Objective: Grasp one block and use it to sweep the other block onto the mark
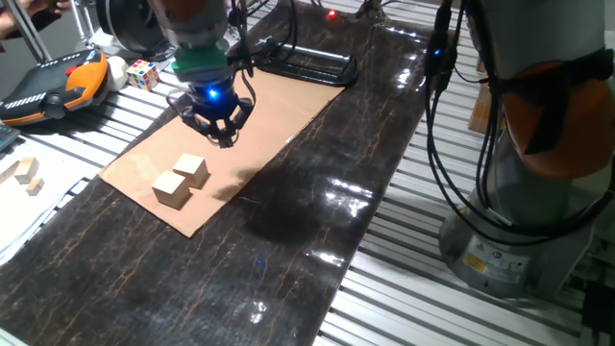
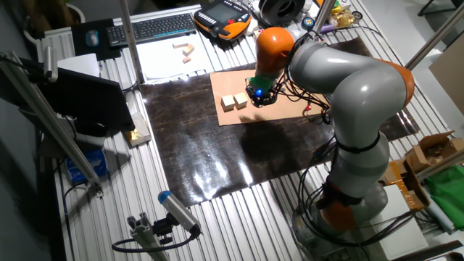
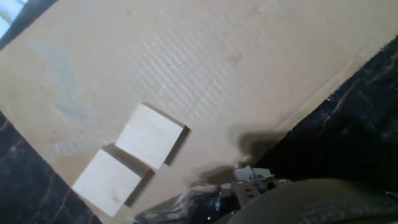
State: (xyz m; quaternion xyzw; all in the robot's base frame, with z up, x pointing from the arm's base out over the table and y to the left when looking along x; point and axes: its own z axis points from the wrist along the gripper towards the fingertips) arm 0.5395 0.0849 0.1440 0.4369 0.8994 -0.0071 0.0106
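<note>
Cardboard (image 1: 279, 106) on dark mat (image 1: 288, 240) — two blocks (image 1: 183, 179); gripper (image 1: 223, 135) state unclear.

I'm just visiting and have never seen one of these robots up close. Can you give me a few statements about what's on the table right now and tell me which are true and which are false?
1. Two wooden blocks sit close together on the cardboard sheet. True.
2. The gripper is holding one of the blocks. False: it hovers above the cardboard beside them, holding nothing.
3. A multicoloured puzzle cube sits off the cardboard, near an orange handheld controller. True.
4. The blocks are stacked one on top of the other. False: both lie flat on the cardboard, side by side.
5. The cardboard lies on a dark mat. True.
</note>
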